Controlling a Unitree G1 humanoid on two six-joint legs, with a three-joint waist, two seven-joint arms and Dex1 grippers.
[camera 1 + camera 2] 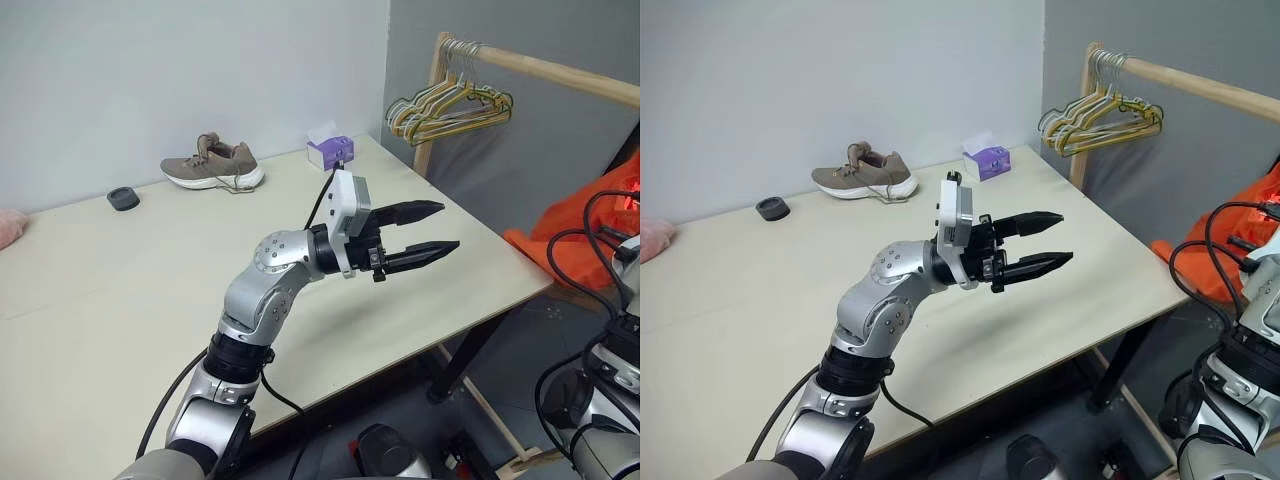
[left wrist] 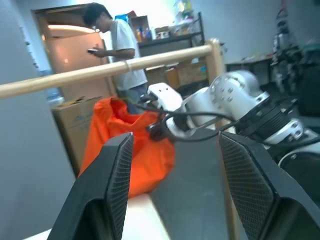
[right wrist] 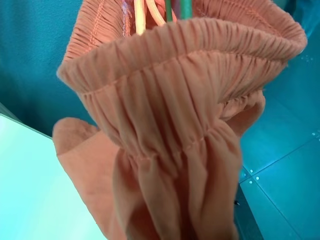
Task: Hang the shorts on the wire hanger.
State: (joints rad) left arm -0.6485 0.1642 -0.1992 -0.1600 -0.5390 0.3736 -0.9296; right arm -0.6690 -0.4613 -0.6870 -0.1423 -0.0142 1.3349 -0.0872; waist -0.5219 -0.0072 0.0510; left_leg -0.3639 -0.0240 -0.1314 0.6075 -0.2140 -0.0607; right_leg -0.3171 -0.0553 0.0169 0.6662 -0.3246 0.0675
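The orange shorts (image 1: 572,222) hang off the table's right end, under the wooden rail. In the right wrist view their gathered waistband (image 3: 175,75) is right in front of the camera and cloth rises from where the fingers are, so my right gripper is shut on the shorts. My right arm (image 2: 235,95) reaches to them. A thin green rod (image 3: 186,7) and yellowish strands show inside the waistband. I cannot tell whether the rod is the wire hanger. My left gripper (image 1: 435,232) is held above the table, pointing right toward the shorts, open and empty.
A bunch of yellow and pale hangers (image 1: 450,108) hangs on the wooden rail (image 1: 545,68). On the table (image 1: 120,300) sit a grey-brown shoe (image 1: 212,163), a purple tissue box (image 1: 330,150) and a small black disc (image 1: 124,198). A person (image 2: 117,50) stands beyond the rail.
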